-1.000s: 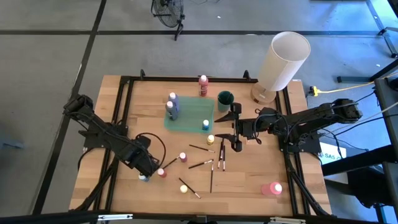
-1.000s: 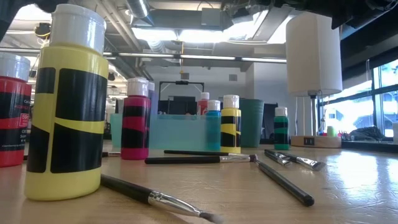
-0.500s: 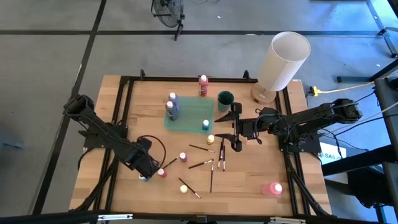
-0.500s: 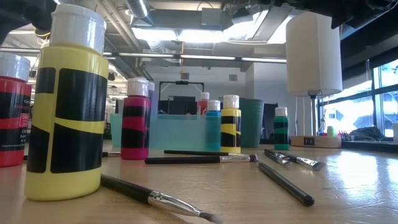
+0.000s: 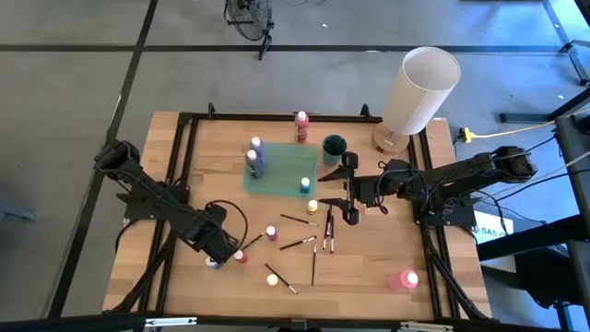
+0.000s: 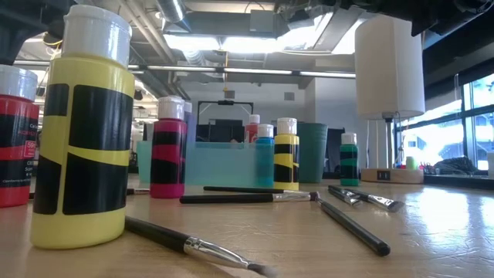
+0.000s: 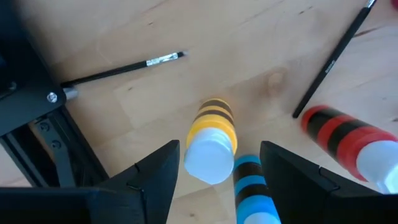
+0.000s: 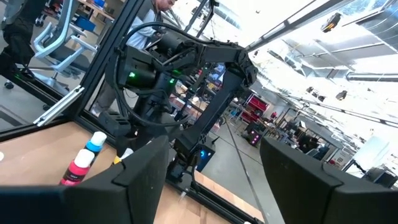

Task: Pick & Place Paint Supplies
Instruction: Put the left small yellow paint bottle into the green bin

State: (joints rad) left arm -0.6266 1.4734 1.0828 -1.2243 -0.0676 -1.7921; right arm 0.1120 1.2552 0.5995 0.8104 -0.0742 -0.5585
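My left gripper (image 5: 219,251) is open and low over the table's near left. In the left wrist view (image 7: 217,180) its fingers stand on either side of a blue-striped bottle (image 7: 252,186) and a yellow-striped, white-capped bottle (image 7: 211,146), both upright. A red-striped bottle (image 7: 348,140) stands just outside one finger, and it also shows in the high view (image 5: 240,256). I cannot tell whether a finger touches a bottle. My right gripper (image 5: 349,192) is open and empty, held level above the table's middle right. Several dark brushes (image 5: 313,242) lie flat on the wood.
A green tray (image 5: 280,166) at the back holds two purple bottles (image 5: 255,157) and a blue one (image 5: 305,184). A dark green cup (image 5: 333,148), a big white cylinder (image 5: 419,92) and loose bottles (image 5: 312,207) (image 5: 271,232) (image 5: 403,279) stand around it. A black frame (image 5: 175,184) edges the table.
My left gripper has sunk a little toward the bottles at the near left, and its fingers stay open. The bottles, the brushes and my right arm have kept still.
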